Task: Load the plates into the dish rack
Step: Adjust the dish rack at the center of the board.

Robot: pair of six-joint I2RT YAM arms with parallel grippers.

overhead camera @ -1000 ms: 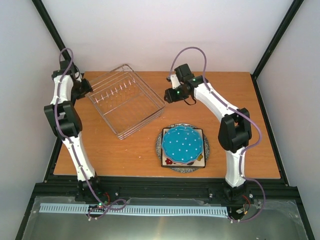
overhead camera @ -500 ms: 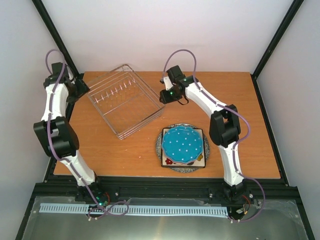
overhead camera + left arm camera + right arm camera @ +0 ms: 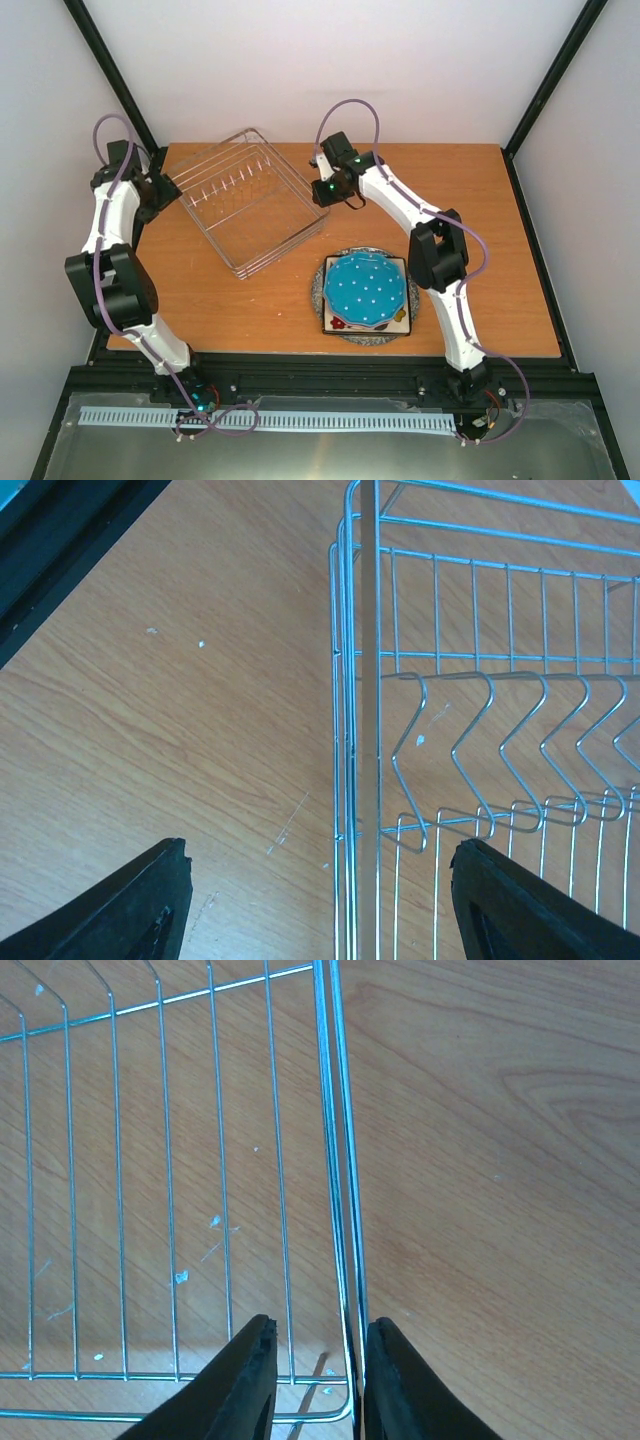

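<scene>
Plates [image 3: 365, 288] lie stacked on table [image 3: 480, 200], near the dish rack [image 3: 250, 200].

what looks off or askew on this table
Only the dish rack: it sits rotated on the table, not square to its edges. It holds nothing; the plates are stacked near the front. The left gripper, wide, and the right gripper, narrow, each straddle its rim wire. Nothing looks spilled or broken.

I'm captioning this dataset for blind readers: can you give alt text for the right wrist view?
The right gripper straddles the dish rack at its silver wire rim, its black fingers narrowly apart, one inside the basket and one outside. The wooden table shows through the wires and beside the rack.
</scene>
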